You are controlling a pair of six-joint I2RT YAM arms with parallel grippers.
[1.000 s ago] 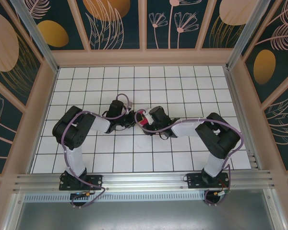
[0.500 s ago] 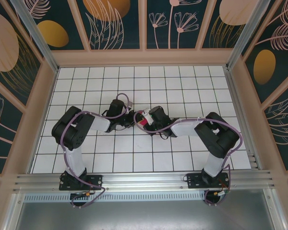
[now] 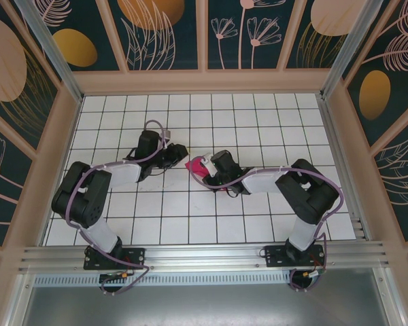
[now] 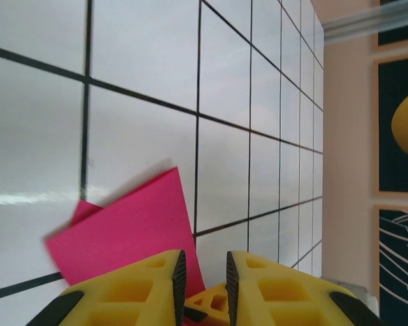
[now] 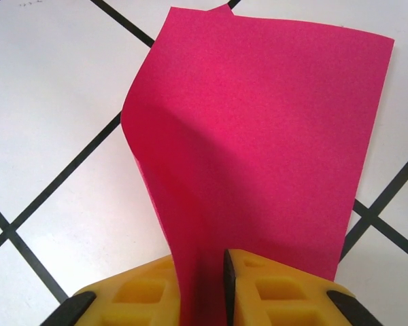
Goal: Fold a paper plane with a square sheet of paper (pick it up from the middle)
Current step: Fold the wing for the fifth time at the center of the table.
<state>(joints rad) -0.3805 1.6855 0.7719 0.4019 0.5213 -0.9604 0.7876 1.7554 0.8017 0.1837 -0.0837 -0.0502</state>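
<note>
The magenta-pink sheet of paper [image 3: 194,166] lies folded on the white tiles at the table's middle. My right gripper [image 3: 204,166] is part open around its near edge. In the right wrist view the sheet [image 5: 272,136] spreads flat ahead, and its left side curls up into a ridge that runs between the yellow fingers [image 5: 285,285] of the right gripper [image 5: 200,259]. My left gripper [image 3: 179,150] hangs about a tile to the left of the paper. In the left wrist view the left gripper [image 4: 202,263] stands open by a narrow gap, nothing in it, with the sheet [image 4: 129,231] just beyond its left finger.
The grid floor [image 3: 258,115] is walled by a peach frame [image 3: 204,81] at the back and both sides. A metal rail [image 3: 204,255] carrying the arm bases runs along the near edge. Between the left fingers a yellow finger [image 4: 211,302] of the right gripper shows.
My left gripper has let go near the paper and drawn back to the left, its arm swinging outward. The right gripper has stayed put, its fingers part open around the sheet.
</note>
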